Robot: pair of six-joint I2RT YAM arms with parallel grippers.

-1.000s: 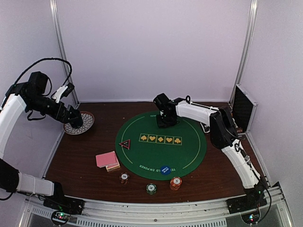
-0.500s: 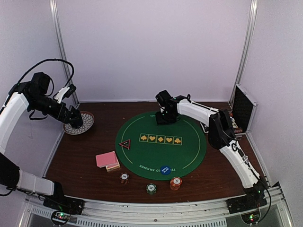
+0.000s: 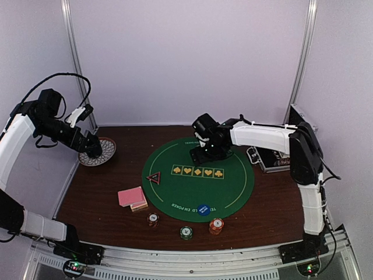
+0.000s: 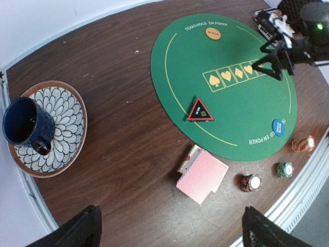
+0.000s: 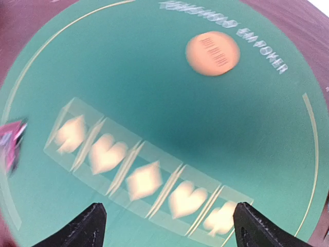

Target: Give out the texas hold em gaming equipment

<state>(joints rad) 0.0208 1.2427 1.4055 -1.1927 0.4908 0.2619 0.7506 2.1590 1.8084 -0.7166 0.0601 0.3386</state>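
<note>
Orange chip (image 5: 212, 53) sits on far side of green mat (image 5: 128, 77); right jaws nearby, spread, empty; left jaws spread.

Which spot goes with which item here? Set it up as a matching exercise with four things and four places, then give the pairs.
Things:
1. orange disc
2. blue disc
3. pink-backed card deck
4. dark blue mug

Places:
A. on the patterned plate
B. on the bare wood table, off the mat
C. on the green mat, by its far rim
D. on the mat, at its near rim, towards the arm bases

Pairs: 1-C, 2-D, 3-B, 4-A
</note>
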